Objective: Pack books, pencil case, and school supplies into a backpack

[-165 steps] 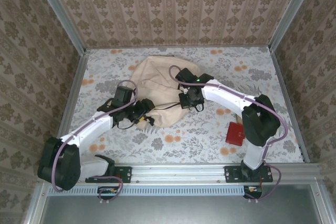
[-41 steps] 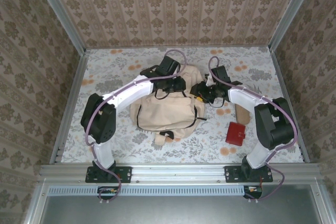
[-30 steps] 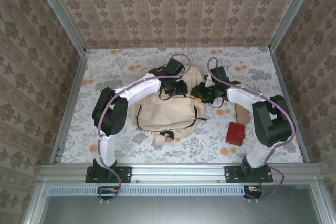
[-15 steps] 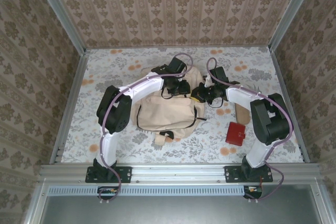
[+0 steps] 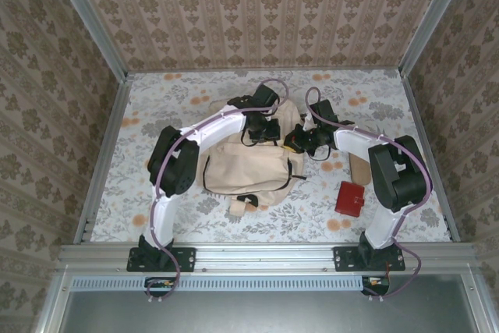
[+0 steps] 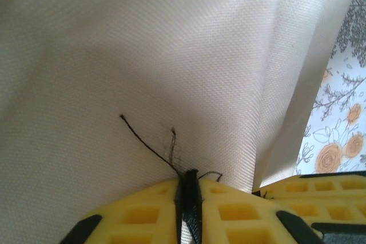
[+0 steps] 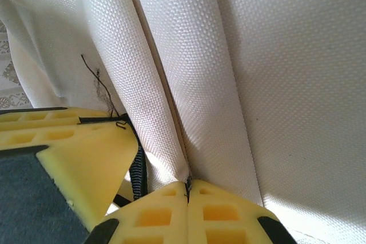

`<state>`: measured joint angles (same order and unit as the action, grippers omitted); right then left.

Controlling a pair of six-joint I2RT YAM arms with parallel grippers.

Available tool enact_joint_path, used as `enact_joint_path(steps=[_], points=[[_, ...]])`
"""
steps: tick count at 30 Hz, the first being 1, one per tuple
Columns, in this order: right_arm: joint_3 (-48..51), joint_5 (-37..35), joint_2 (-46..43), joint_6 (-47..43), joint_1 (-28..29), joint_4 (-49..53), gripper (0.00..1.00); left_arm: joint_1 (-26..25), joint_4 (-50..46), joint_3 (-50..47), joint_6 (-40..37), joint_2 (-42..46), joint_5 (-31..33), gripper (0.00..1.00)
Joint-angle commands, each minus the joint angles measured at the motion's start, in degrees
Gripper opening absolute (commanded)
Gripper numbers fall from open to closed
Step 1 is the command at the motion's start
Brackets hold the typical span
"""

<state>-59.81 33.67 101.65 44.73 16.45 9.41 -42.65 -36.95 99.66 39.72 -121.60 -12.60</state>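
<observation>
The cream backpack (image 5: 248, 168) lies flat in the middle of the table, its top end toward the far side. My left gripper (image 5: 270, 128) reaches over the backpack's middle and is shut on a thin black strip (image 6: 190, 190) at the front pocket's upper edge, cream cloth (image 6: 143, 55) right behind it. My right gripper (image 5: 294, 143) sits close beside it on the right, shut on a fold of backpack fabric (image 7: 171, 101) at a seam. In the right wrist view the left gripper's yellow finger (image 7: 68, 152) lies just to the left. The books are out of view.
A small red squarish pouch (image 5: 351, 198) lies right of the backpack, near the right arm's base. A tan oblong item (image 5: 360, 168) lies just beyond it. A backpack strap (image 5: 243, 203) sticks out at the near side. Patterned walls enclose the table.
Both grippers have closed on the backpack over the last few seconds. Earlier the left arm worked at the backpack's near-left side, and the backpack has since shifted nearer.
</observation>
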Motion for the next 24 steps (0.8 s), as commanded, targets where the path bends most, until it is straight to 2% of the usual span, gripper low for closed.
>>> enact_joint_path(steps=[1,7,15,24], points=[[-0.91,-0.7,1.2,-1.53,1.45,2.06,0.02,-0.59,-1.81,0.92,-0.8,-1.09,-0.26,0.02],[-0.29,-5.46,-1.77,-2.36,1.47,5.02,0.01,-0.54,-1.47,-2.36,-3.39,6.93,7.43,0.0],[1.01,-8.61,-5.65,-3.07,1.47,6.69,0.01,0.87,-0.41,-16.29,-5.06,21.53,17.11,0.0],[-0.35,-11.45,-5.8,-3.41,1.53,8.36,0.01,10.44,0.98,-28.76,-4.86,28.58,19.63,0.0]])
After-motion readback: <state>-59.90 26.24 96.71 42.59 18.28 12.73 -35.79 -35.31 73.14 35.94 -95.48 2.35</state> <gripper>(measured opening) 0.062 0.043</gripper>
